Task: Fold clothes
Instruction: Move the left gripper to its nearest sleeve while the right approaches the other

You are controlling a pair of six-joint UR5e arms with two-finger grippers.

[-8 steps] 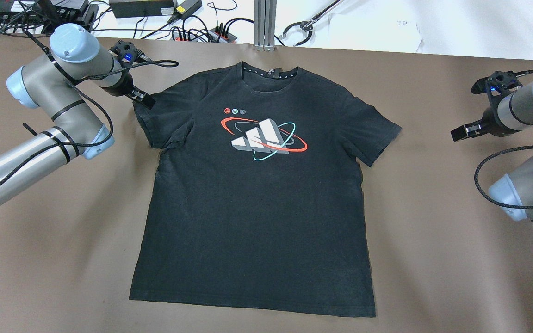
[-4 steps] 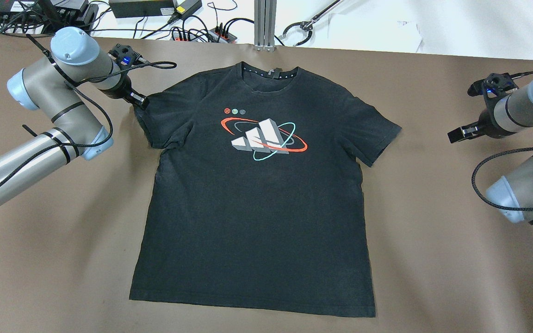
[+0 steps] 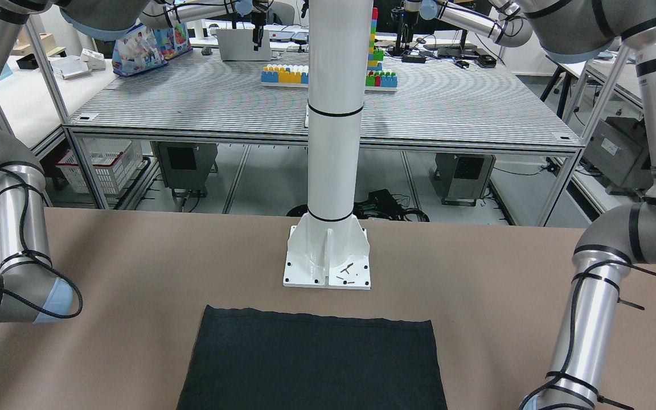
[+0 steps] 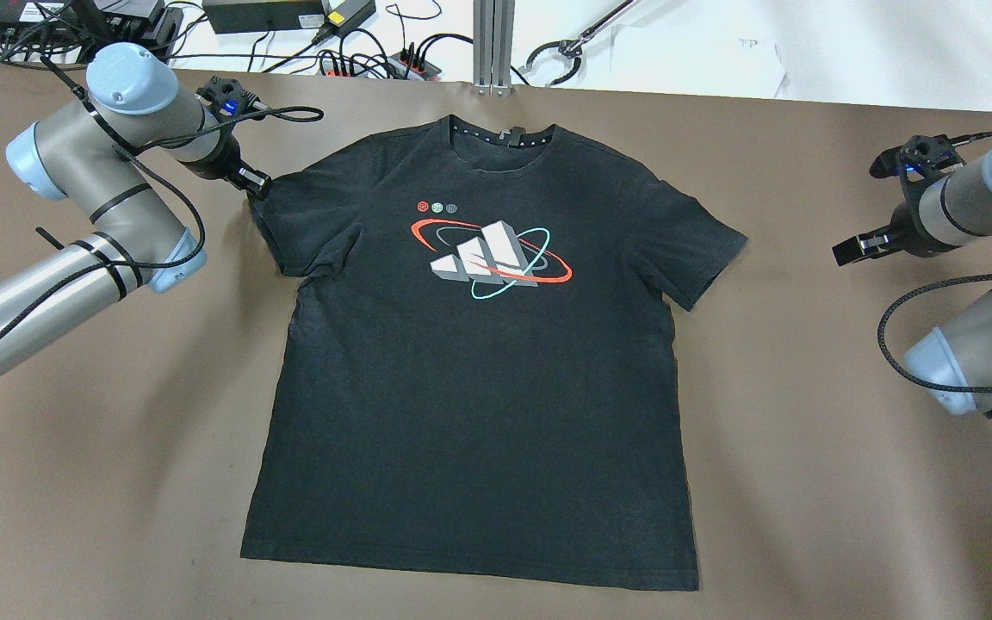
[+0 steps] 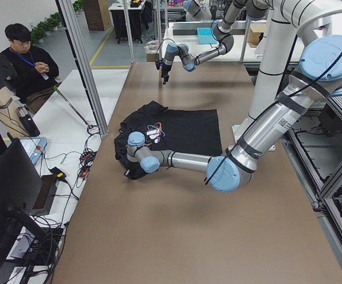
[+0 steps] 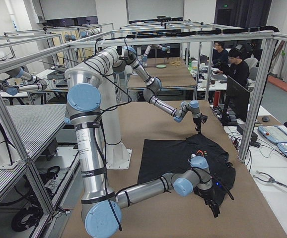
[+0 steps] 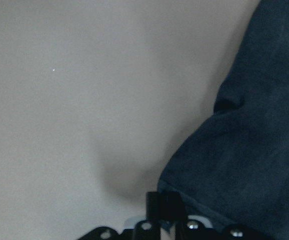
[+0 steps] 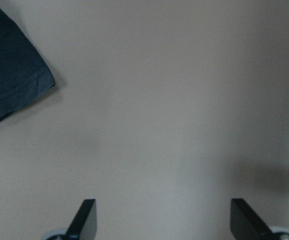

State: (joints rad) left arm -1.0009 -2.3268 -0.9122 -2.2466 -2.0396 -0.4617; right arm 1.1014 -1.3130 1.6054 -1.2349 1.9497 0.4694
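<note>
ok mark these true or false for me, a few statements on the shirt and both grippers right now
1. The black short-sleeved T-shirt with a red, white and teal print lies spread flat, print side up. True.
2. The right gripper touches a sleeve. False: it is clear of the shirt, over the bare brown table.
3. The left gripper is at the edge of a sleeve. True.
4. The right gripper's jaws are shut. False: they stand wide open.

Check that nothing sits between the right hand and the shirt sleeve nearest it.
Nothing visible does. Only bare table lies between the right hand and the nearest sleeve of the shirt. The hand is open and apart from the cloth.
</note>
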